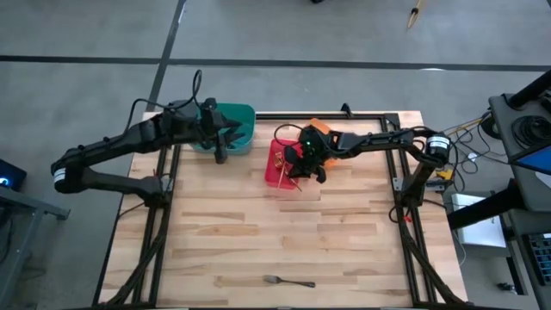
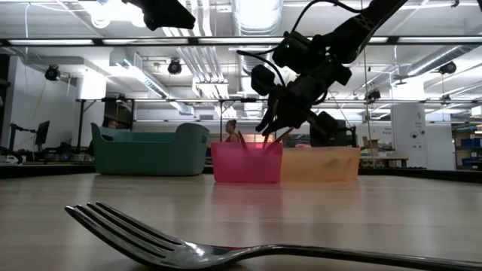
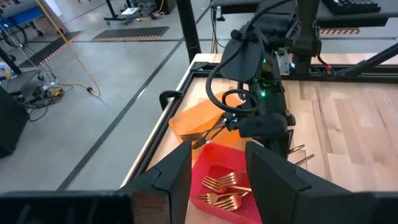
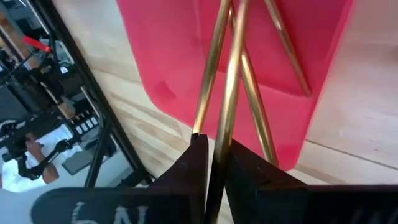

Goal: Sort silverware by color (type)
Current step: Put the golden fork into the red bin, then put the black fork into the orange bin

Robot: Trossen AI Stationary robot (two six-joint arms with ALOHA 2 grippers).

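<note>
My right gripper [image 1: 303,165] hangs over the red bin [image 1: 280,176], shut on a gold fork [image 4: 231,74]. Other gold forks [image 3: 221,186] lie in the red bin, and some of their handles [image 2: 267,138] stick up over its rim. A silver fork [image 1: 288,281] lies flat on the table near the front edge. My left gripper [image 3: 217,180] waits open and empty by the teal bin [image 1: 232,125] at the far left. My right gripper pinches the gold fork's handle [image 4: 225,134] between its two fingers. The fingers slant down from above and lie along the handle. The handle runs on ahead of the fingers over the red bin. Its far end is outside the wrist view, so I cannot tell whether it rests on anything.
An orange bin [image 1: 320,129] stands just to the right of the red one, and both sit at the far middle of the table. Bare wood stretches from the bins to the front edge, apart from the silver fork. A black frame [image 1: 405,172] runs along the table's sides.
</note>
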